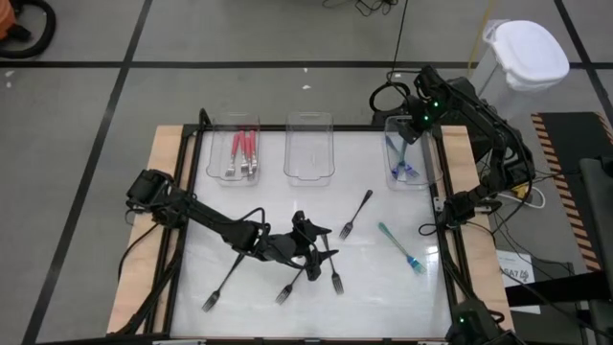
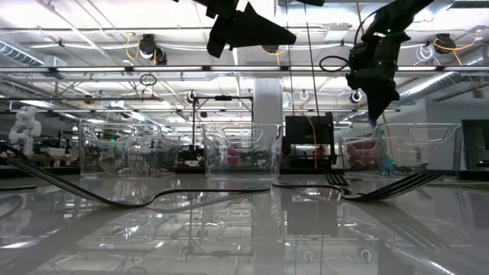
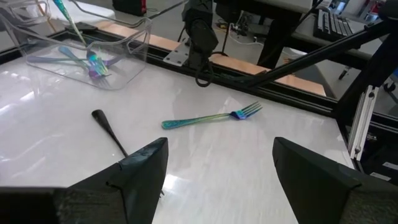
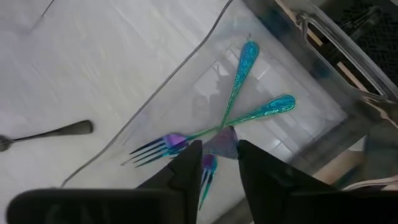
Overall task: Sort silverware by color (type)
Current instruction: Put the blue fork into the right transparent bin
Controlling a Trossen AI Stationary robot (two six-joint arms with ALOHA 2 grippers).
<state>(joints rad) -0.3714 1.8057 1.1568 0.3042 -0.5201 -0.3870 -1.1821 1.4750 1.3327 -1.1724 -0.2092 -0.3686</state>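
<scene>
**Fork handling notes: teal fork being dropped at the far-right tray**

The right pincer is seen above the far-right tray, jaws slightly parted around the end of a teal fork; whether that fork is gripped or already let go cannot be told. Two teal forks lie crossed in this tray. The left pincer hovers over the near-centre counter, jaws wide and nothing held.

Red forks are filed in the far-left tray; the middle tray appears to hold nothing. Left loose on the counter: one teal fork at the right, one black fork at centre, and three black forks along the near side.

The forks are judged light, stiff and thin, lying nearly flat on a glossy surface, so slipping is likely. A grip across the mid-handle is advised, with fingertips pressed to the counter.
</scene>
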